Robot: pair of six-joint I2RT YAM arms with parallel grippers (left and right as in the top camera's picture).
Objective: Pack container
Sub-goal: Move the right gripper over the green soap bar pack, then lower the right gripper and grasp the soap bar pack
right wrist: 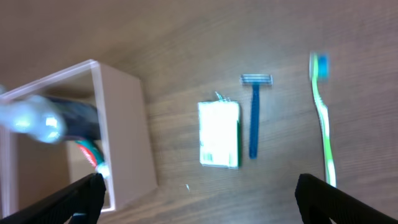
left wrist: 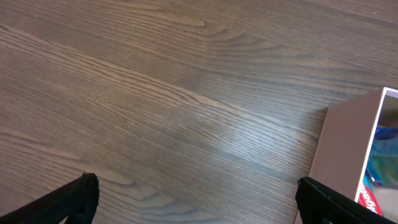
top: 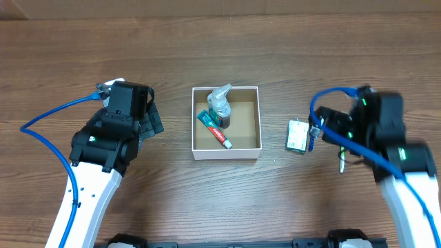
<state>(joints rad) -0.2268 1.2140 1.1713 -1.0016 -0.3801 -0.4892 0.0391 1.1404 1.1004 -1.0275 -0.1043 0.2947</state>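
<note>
My left gripper (left wrist: 199, 208) hovers left of the container (top: 226, 156), fingers spread wide. My right gripper (right wrist: 199, 206) hangs right of it, spread too, and both are empty. The container sits mid-table. Print on the green-white packet (right wrist: 219, 134) beside it blurs unreadably. Overhead, my right arm (top: 406, 180) hides the razor (right wrist: 254, 115) and toothbrush (right wrist: 323, 118).

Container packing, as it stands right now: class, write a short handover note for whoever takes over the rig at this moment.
Left gripper: open, empty, over bare table beside the container.
Right gripper: open, empty, above the unpacked items.
In the container: toothpaste tube and clear spray bottle.
On the table to the right of the container: green-and-white packet, blue razor, green toothbrush.
Done: two items packed.
Left: the packet, razor and toothbrush have yet to go in.
</note>
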